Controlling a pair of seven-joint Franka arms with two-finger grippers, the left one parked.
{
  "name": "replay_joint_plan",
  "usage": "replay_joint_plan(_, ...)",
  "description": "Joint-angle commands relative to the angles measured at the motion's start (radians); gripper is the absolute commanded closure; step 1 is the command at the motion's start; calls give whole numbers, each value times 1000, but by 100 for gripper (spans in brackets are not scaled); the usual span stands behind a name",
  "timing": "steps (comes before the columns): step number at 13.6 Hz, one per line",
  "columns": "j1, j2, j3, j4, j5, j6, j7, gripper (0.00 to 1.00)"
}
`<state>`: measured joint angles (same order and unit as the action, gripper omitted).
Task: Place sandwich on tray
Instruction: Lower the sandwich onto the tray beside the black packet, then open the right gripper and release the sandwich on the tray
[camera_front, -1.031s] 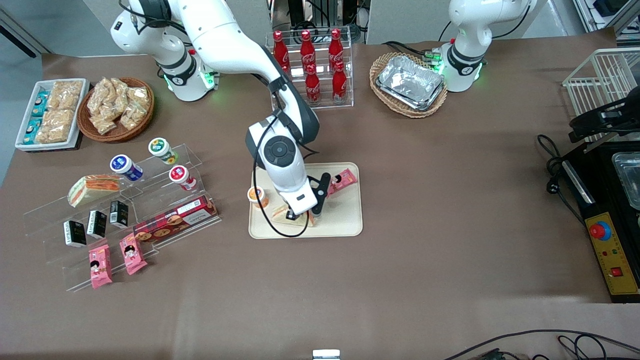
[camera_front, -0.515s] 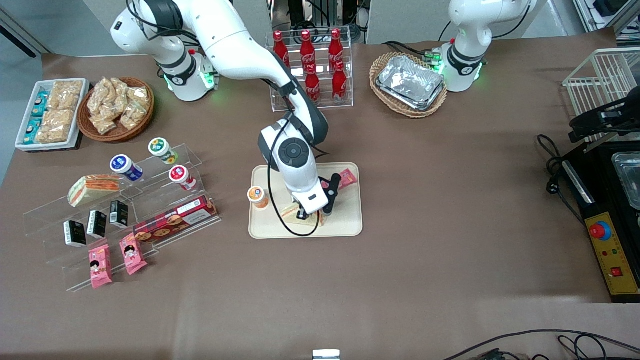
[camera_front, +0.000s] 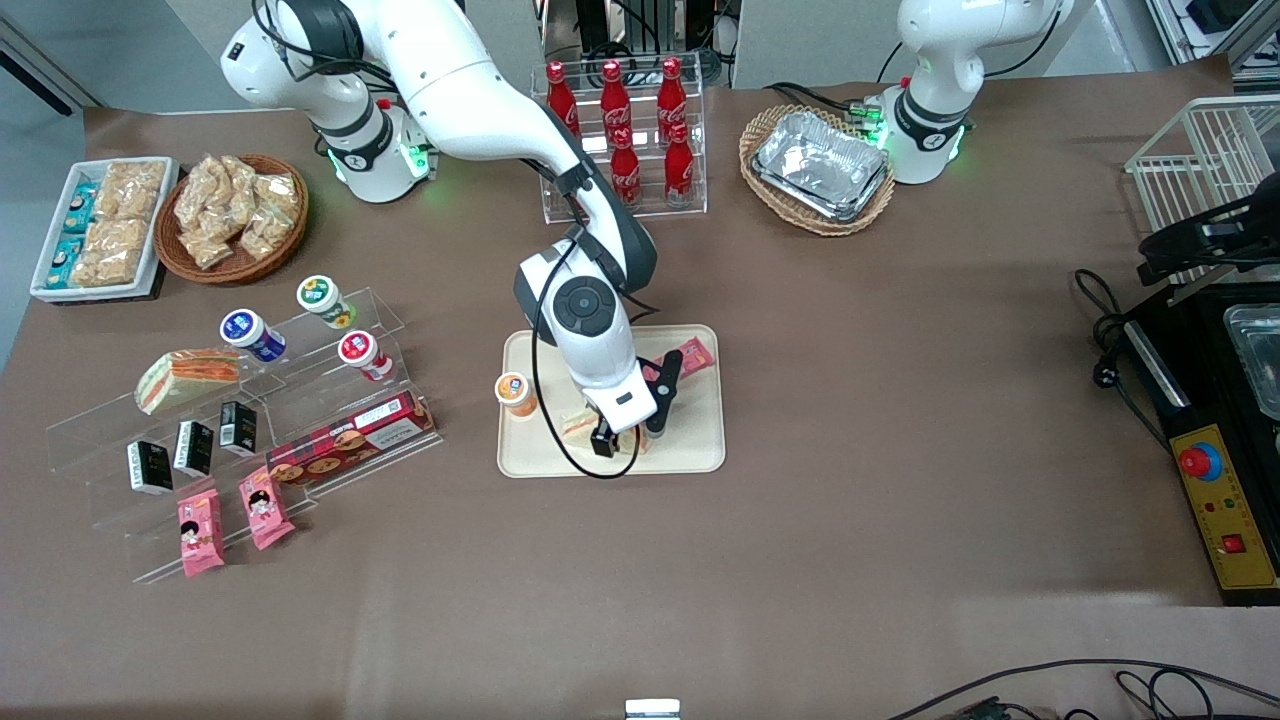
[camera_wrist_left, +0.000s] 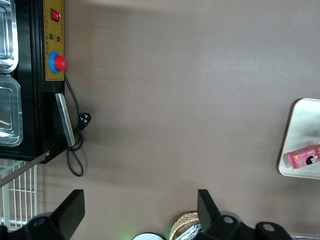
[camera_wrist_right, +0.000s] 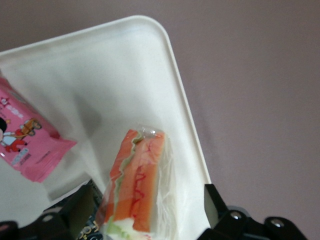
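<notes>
The sandwich (camera_front: 578, 428) (camera_wrist_right: 140, 185), a clear-wrapped wedge with orange-red filling along one edge, lies on the cream tray (camera_front: 690, 440) (camera_wrist_right: 115, 65), near the rim closest to the front camera. My right gripper (camera_front: 628, 433) (camera_wrist_right: 147, 200) hangs low over the tray and straddles the sandwich. Its jaws are open. One finger stands close against the wrap, and bare tray shows between the wrap and the other finger. My wrist hides part of the sandwich in the front view.
A pink snack packet (camera_front: 688, 358) (camera_wrist_right: 25, 140) also lies on the tray, and an orange-lidded cup (camera_front: 515, 392) stands at its working-arm edge. A similar wedge sandwich (camera_front: 185, 375) rests on the acrylic shelves toward the working arm's end. Cola bottles (camera_front: 625, 140) stand farther from the camera.
My gripper carried the sandwich a short way over the tray toward the parked arm's end. In the last half second it barely moved.
</notes>
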<state>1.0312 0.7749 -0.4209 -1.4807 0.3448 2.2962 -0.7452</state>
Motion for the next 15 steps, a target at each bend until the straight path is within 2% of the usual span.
replay_joint_plan(1, -6, -32, -4, 22, 51, -21, 1, 0)
replay_joint_plan(7, -42, -178, -10, 22, 74, -158, 3, 0)
replay_joint_plan(11, -80, -336, -16, 17, 71, -334, 10, 0)
replay_joint_plan(15, -166, -483, -33, 11, 66, -527, 18, 0)
